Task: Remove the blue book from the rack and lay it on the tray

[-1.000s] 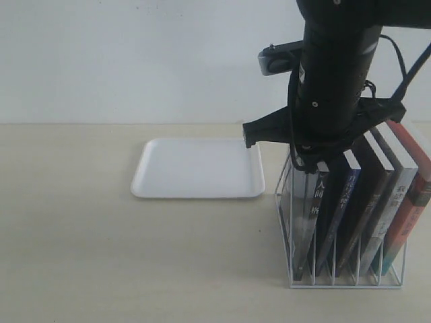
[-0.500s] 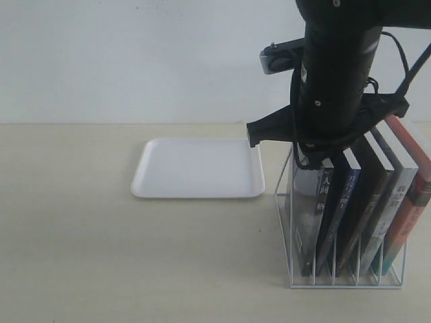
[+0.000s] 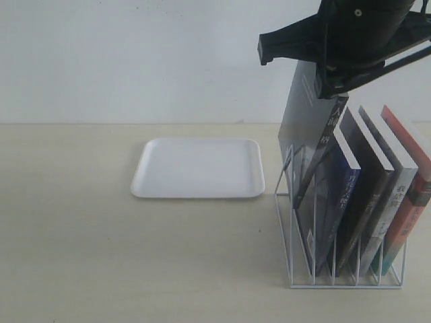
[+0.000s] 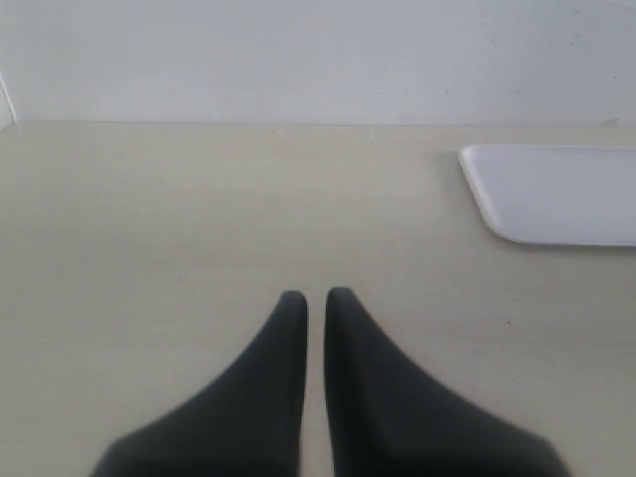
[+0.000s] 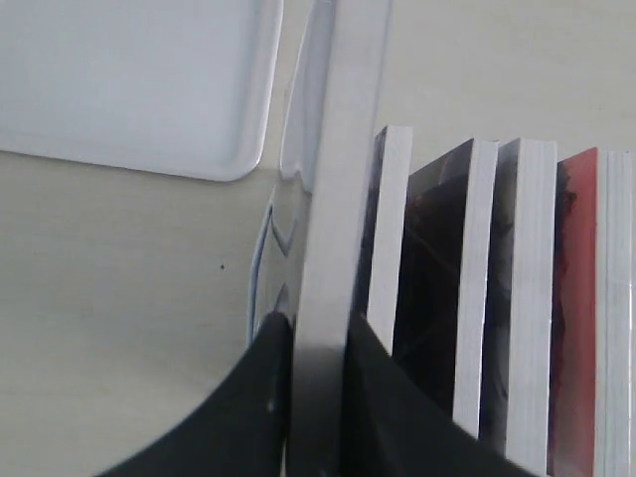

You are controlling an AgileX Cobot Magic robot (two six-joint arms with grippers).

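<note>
My right gripper [image 3: 328, 84] [image 5: 318, 323] is shut on the top edge of the grey-black book [image 3: 306, 128] [image 5: 333, 179] with white spine characters. That book hangs tilted, mostly above the white wire rack [image 3: 296, 222], its lower end still inside the leftmost slot. The blue book [image 3: 345, 195] [image 5: 390, 229] stands in the slot beside it, untouched. Left of the rack lies the white tray [image 3: 199, 168] [image 5: 129, 79] [image 4: 556, 194] with nothing on it. Over bare table, my left gripper [image 4: 315, 296] is shut and holds nothing; the exterior view does not show it.
Three more books lean in the rack to the right of the blue one: a dark one [image 3: 370, 182], a grey one [image 3: 394, 195] and a red-orange one [image 3: 414, 202]. The right arm fills the upper right. A white wall backs the table.
My right arm has risen and drawn the grey-black book partway out of the rack's leftmost slot. The blue book and the tray have not moved.
</note>
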